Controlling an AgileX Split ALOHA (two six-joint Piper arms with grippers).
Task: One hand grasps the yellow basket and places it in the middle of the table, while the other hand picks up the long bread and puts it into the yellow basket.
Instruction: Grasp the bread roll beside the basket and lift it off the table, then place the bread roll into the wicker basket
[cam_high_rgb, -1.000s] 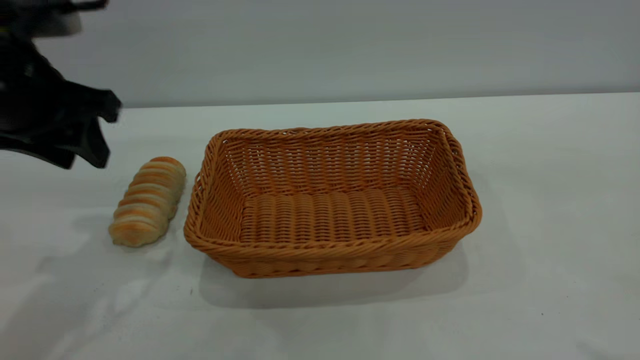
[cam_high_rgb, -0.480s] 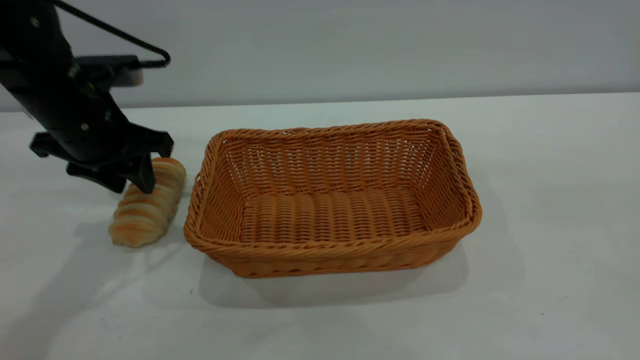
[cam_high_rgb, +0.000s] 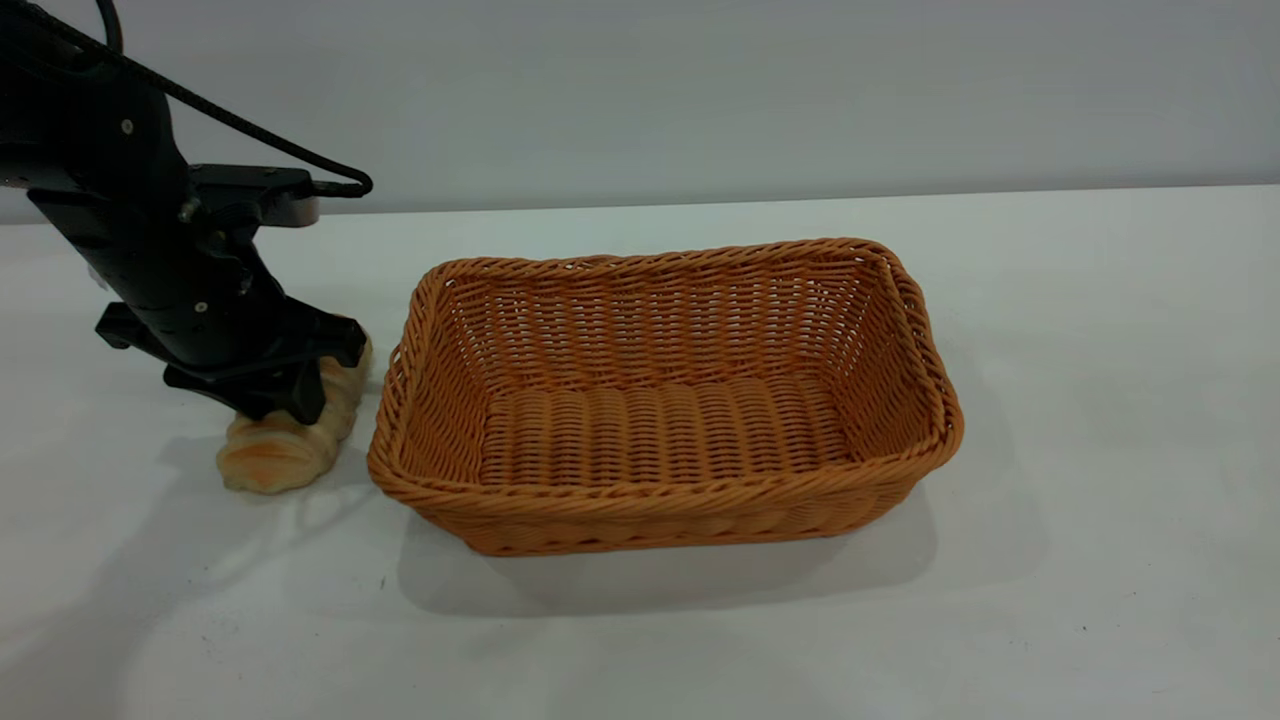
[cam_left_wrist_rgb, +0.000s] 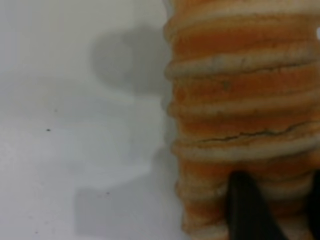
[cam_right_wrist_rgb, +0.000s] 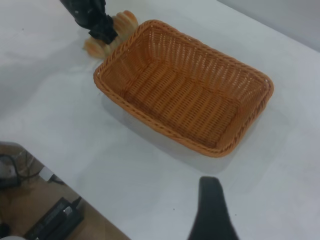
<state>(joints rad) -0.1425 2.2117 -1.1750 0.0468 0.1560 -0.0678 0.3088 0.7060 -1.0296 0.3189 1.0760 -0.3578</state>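
The yellow basket (cam_high_rgb: 640, 310) stands empty at the middle of the white table (cam_high_rgb: 1100, 350); it also shows in the right wrist view (cam_right_wrist_rgb: 165, 129). The long bread (cam_high_rgb: 270, 455) lies on the table just left of the basket, apart from it. My left gripper (cam_high_rgb: 275, 405) is down on the bread's middle, open, with its fingers (cam_left_wrist_rgb: 245, 210) over the crust (cam_left_wrist_rgb: 240, 100). My right gripper (cam_right_wrist_rgb: 265, 200) is out of the exterior view, high above the table in front of the basket; one finger (cam_right_wrist_rgb: 212, 210) shows and it holds nothing.
The table's near edge shows in the right wrist view, with cables and a dark box (cam_right_wrist_rgb: 55, 217) on the floor below. The left arm's cable (cam_high_rgb: 250, 130) loops above the bread.
My left gripper has come in from the upper left and dropped onto the bread. The bread and the basket have not moved.
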